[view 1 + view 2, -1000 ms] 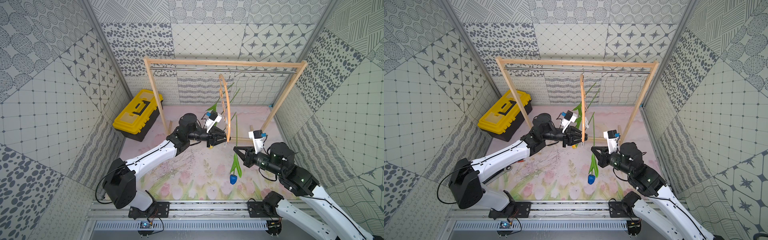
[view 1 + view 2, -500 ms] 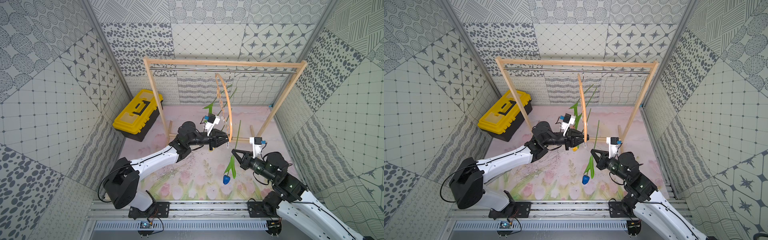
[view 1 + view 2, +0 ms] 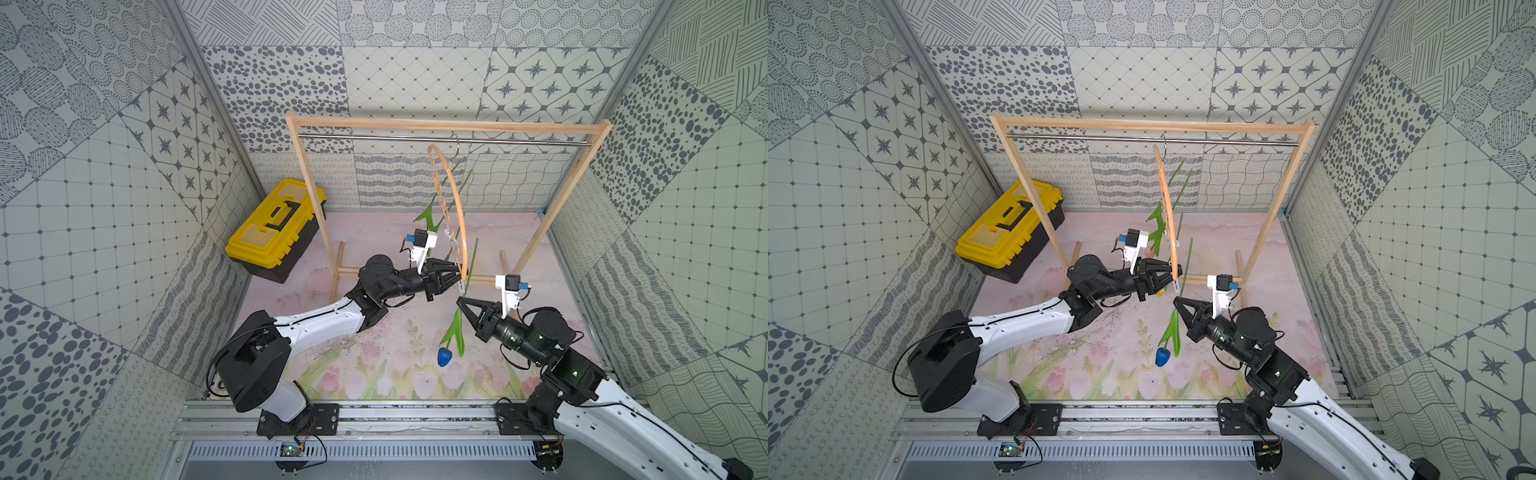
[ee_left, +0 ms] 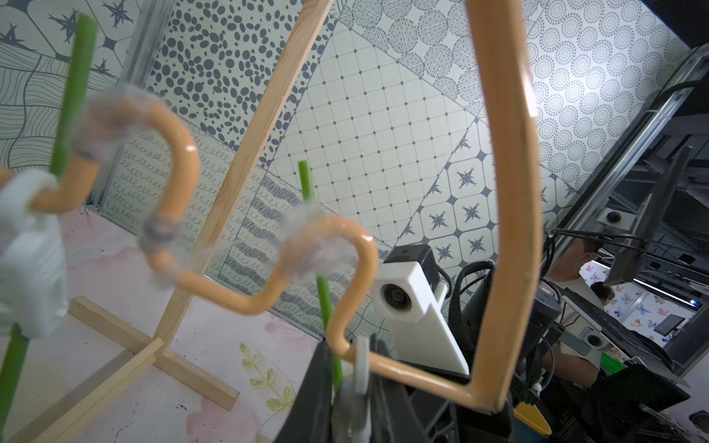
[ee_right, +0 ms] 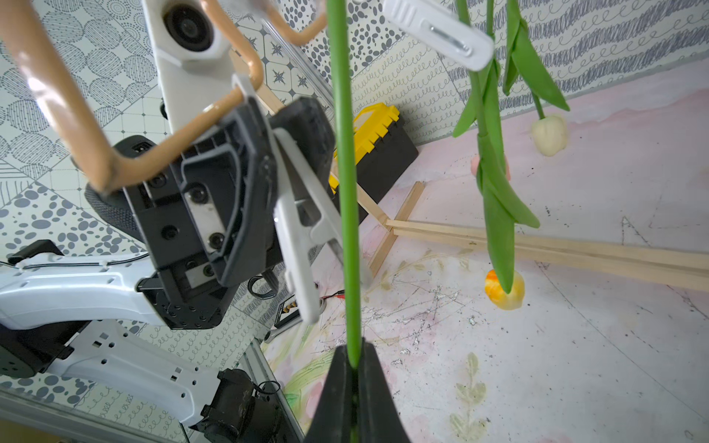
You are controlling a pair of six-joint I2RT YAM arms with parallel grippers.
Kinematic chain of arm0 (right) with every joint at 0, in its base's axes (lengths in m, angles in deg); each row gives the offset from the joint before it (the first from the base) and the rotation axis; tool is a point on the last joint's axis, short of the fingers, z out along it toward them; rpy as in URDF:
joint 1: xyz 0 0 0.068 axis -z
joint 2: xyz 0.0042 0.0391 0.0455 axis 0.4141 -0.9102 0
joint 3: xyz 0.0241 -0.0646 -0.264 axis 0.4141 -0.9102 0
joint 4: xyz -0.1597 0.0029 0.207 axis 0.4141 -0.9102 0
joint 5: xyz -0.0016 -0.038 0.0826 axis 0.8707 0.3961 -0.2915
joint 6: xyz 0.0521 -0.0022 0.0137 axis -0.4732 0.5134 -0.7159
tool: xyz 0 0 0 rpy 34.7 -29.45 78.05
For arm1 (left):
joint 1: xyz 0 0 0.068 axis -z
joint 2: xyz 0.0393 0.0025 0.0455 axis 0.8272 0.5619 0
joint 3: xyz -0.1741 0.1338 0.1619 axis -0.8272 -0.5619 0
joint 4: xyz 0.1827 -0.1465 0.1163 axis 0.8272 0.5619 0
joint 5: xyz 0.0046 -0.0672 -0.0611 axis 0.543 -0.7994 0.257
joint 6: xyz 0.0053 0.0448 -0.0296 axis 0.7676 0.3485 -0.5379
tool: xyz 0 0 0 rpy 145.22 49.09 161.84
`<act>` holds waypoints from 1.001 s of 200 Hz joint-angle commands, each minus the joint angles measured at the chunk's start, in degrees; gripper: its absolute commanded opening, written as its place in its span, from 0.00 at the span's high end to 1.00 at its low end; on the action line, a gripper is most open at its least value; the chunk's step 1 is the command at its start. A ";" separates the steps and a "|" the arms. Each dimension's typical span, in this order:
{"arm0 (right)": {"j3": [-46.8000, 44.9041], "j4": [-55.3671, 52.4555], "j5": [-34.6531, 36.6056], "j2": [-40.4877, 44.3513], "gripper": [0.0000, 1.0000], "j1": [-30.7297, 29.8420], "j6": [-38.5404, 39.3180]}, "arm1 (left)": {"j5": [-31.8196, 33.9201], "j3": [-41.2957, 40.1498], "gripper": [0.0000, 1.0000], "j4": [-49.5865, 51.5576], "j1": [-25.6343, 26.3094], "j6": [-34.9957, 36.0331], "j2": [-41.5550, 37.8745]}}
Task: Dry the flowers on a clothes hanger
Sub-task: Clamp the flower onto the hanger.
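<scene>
**While three tulips hang, two arms tend the fourth**

As the left arm stretches almost level over the tulip-printed mat (image 3: 374,374), its left gripper (image 3: 457,276) is clamped on a white plastic clothespin (image 5: 295,245). The pin sits at the low end of the tan arc-shaped clothes hanger (image 3: 461,216), hooked on the light-wood rack (image 3: 449,124). The right arm, elbow bent, holds its right gripper (image 3: 459,300) nearly level. Its jaws are pinched on the green stem of the blue tulip (image 3: 444,356), which hangs head down with its stem just beside that pin. Three tulips dangle from the hanger: cream-white tulip (image 5: 549,134), yellow-orange tulip (image 5: 504,291) and pink tulip (image 5: 474,165), mostly hidden by a leaf. Count: two arms, four flowers, one hanger, one yellow toolbox (image 3: 274,224).
</scene>
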 commanded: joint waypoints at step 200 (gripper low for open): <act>4.39 7.60 3.07 -5.84 1.00 -1.01 3.45 | 5.75 -3.49 1.00 -10.33 0.10 -10.05 2.20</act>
